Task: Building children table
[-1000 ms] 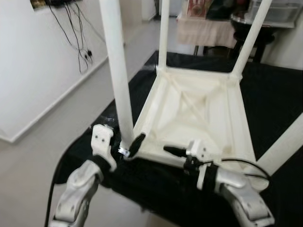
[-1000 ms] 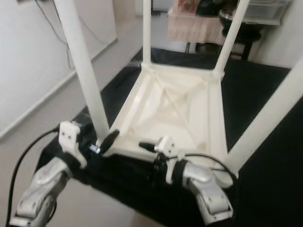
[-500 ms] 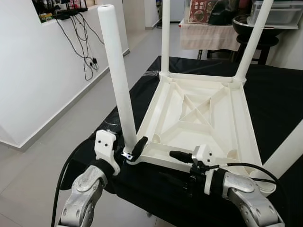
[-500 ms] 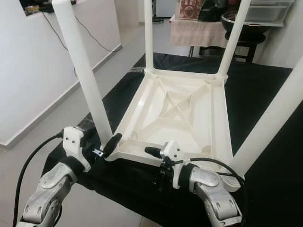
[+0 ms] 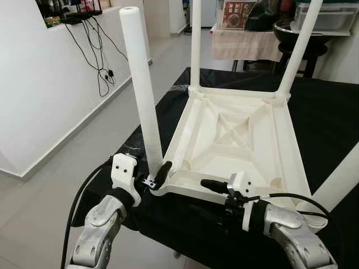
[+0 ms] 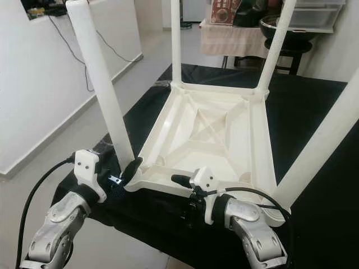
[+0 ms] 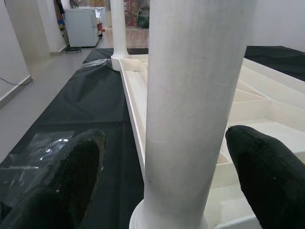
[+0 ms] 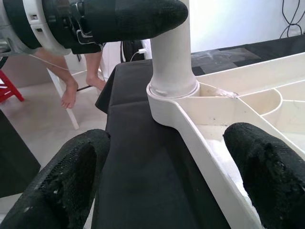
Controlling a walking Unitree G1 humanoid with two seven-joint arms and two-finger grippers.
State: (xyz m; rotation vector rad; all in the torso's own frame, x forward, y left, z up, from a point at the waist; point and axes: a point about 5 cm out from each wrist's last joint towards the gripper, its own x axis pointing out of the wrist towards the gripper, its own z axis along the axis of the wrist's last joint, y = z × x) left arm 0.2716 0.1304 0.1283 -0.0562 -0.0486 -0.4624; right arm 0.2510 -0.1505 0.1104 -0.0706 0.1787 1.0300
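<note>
A white children's table (image 5: 235,131) lies upside down on a black-covered worktop (image 5: 328,112), with its legs pointing up. My left gripper (image 5: 154,177) is at the foot of the near-left leg (image 5: 143,95). It is open, with one black finger (image 7: 71,181) on each side of the leg and a gap to it. My right gripper (image 6: 185,197) is open at the table's near rim (image 8: 205,148), one finger towards its inner side and one towards its outer side, both above it. The near-right leg (image 5: 342,179) rises beside my right arm.
The worktop's near edge drops to a pale floor (image 5: 67,157). A white wall with hanging cables (image 5: 101,50) is on the left. A cloth-covered side table (image 5: 247,42) and dark stand (image 5: 300,42) sit behind. A person's bare legs (image 8: 71,90) stand by a white chair. Clear plastic wrap (image 7: 33,152) lies on the cloth.
The head view has steadied from a blurred picture and shifted slightly. Both grippers keep their places at the near-left leg and the near rim.
</note>
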